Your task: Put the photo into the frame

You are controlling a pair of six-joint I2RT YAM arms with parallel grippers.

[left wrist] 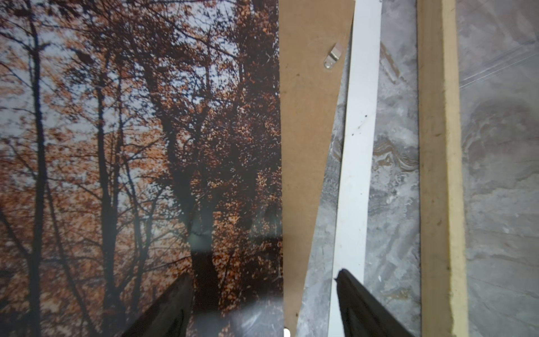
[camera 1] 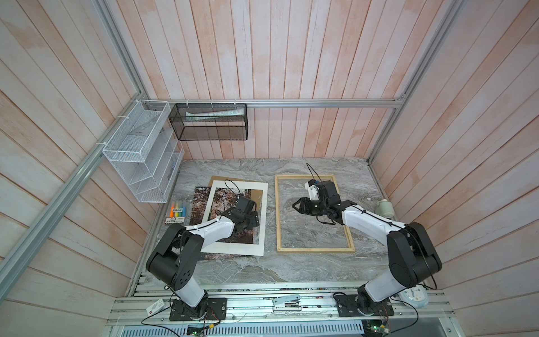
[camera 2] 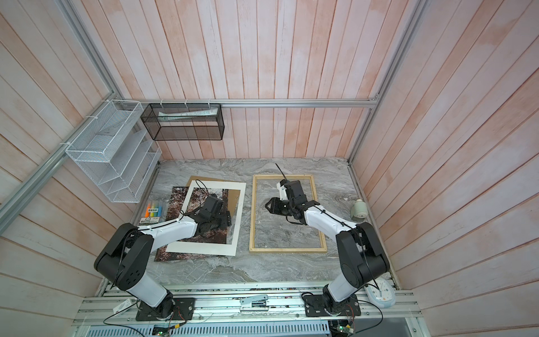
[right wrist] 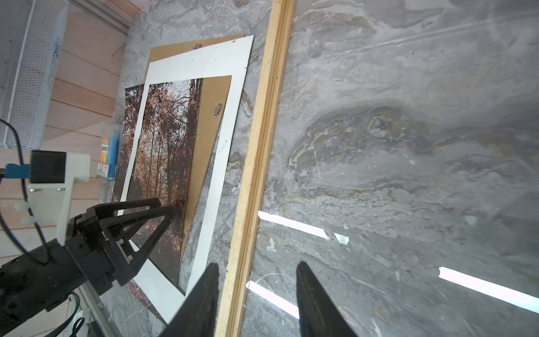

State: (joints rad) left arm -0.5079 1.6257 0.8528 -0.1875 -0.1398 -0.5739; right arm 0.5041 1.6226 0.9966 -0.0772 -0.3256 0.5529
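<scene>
**The photo** (camera 1: 200, 204) lies flat on the table (camera 1: 248, 271), left of the frame (camera 1: 315, 250). It is sandwiched beneath the white mat (camera 1: 233, 249) and partly over the backing board (camera 1: 227, 178).

**Left gripper** (left wrist: 264, 274): jaws spread wide above the print's edge, holding nothing.

**Right gripper** (right wrist: 258, 264): jaws apart, hovering astride the frame rail nearest the mat, gripping nothing.

**Hazards, as judged:**
- The mat drags along when the print is pulled.
- The thin sheet resists pinching — likely creasing.
- The displaced mat slides onto the frame.
</scene>
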